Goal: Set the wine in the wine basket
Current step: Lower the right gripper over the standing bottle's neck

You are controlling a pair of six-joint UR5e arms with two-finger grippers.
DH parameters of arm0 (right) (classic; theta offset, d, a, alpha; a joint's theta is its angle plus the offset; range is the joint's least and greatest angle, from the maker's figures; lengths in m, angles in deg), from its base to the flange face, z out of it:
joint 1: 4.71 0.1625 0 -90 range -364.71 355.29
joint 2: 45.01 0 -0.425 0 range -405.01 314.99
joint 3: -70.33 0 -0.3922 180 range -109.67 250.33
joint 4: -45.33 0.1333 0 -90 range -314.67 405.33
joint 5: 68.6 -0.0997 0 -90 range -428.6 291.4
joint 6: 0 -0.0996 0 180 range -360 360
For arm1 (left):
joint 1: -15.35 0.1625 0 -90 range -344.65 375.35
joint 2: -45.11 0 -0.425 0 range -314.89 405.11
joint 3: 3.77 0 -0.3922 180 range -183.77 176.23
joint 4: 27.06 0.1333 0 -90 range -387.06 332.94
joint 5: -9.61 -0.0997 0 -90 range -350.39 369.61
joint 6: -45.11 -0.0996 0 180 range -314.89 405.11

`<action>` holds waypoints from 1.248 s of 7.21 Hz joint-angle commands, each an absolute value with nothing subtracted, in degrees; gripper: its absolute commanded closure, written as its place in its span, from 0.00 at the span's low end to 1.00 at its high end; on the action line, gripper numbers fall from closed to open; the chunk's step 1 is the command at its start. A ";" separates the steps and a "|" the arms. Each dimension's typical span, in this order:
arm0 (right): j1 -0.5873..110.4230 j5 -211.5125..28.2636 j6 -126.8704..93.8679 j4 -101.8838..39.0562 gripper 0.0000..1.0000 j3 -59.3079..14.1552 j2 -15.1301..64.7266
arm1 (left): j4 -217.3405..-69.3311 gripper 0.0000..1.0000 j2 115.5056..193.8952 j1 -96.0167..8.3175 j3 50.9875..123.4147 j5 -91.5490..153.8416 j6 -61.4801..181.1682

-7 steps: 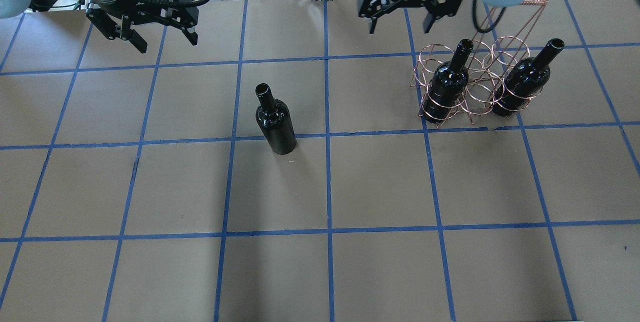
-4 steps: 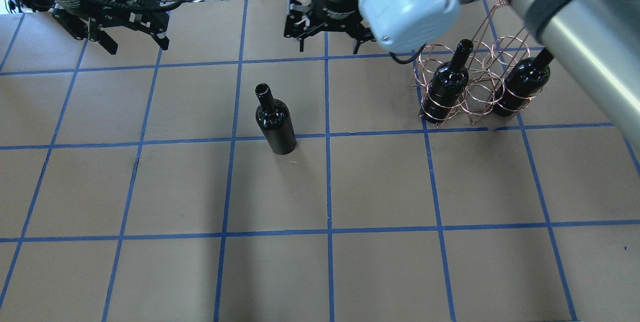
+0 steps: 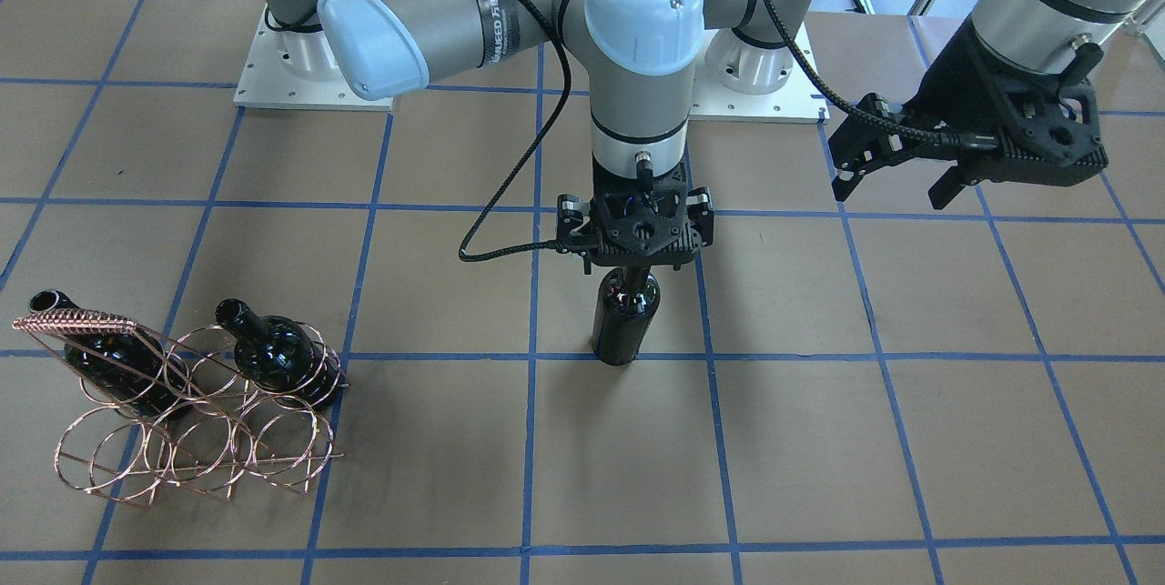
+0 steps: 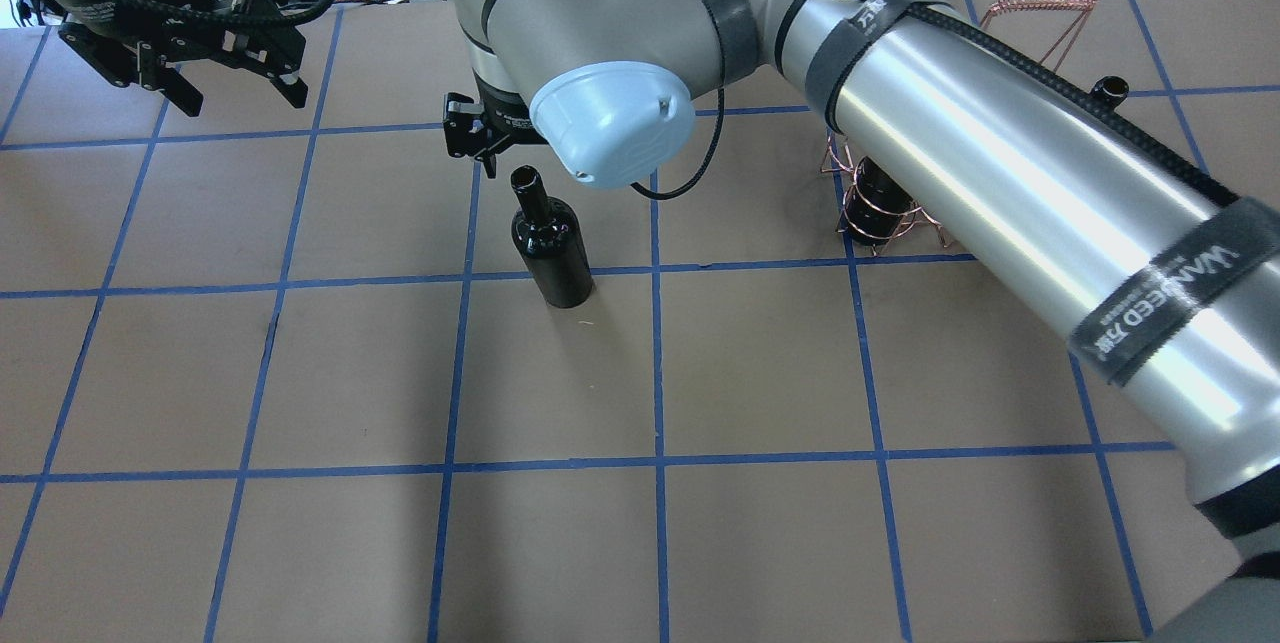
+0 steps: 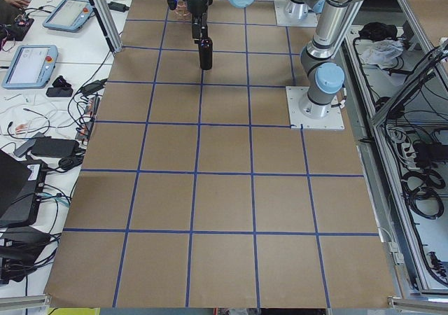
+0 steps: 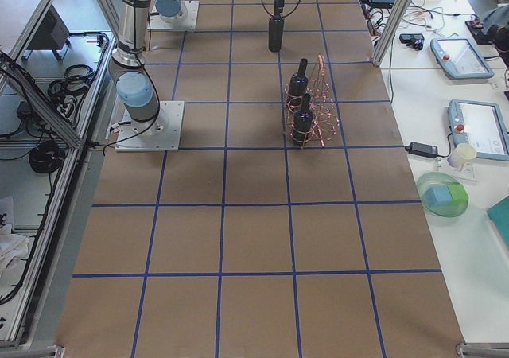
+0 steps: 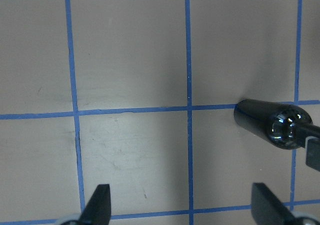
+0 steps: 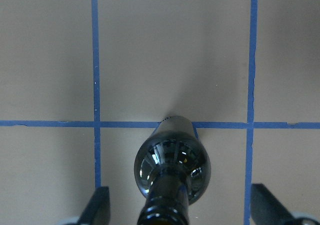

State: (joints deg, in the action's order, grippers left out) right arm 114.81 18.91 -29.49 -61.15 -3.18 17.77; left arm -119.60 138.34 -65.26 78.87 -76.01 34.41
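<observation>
- well, where's the wine (image 3: 624, 321)?
- upright near the middle of the table (image 3: 865, 439), on a blue tape line (image 8: 96, 124), bare paper all round.
- grippers?
- the right gripper (image 8: 181, 207) hangs over the neck, fingers spread wide to either side. the left gripper (image 3: 894, 192) is wide too, well apart.
- the wine basket (image 3: 191, 412)?
- at the robot's right with two other bottles (image 3: 273, 353); from overhead the right arm (image 4: 1000, 173) hides most of it.

Three black bottles are standing in view: the wine (image 3: 624, 321) and two other bottles (image 3: 273, 353). One wine basket (image 3: 77, 323) is holding those two.
</observation>
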 commanded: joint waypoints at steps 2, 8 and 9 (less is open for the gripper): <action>114.91 18.94 -29.53 -61.10 0.11 -3.06 16.78 | -119.78 0.00 138.53 -66.13 79.11 -76.16 33.69; 114.91 19.02 -27.86 -61.19 0.72 -2.97 18.09 | -119.87 0.00 138.27 -64.81 81.22 -76.26 33.51; 114.30 19.20 -26.90 -61.10 0.72 -2.88 19.75 | -119.78 0.00 138.10 -64.81 81.13 -75.91 33.60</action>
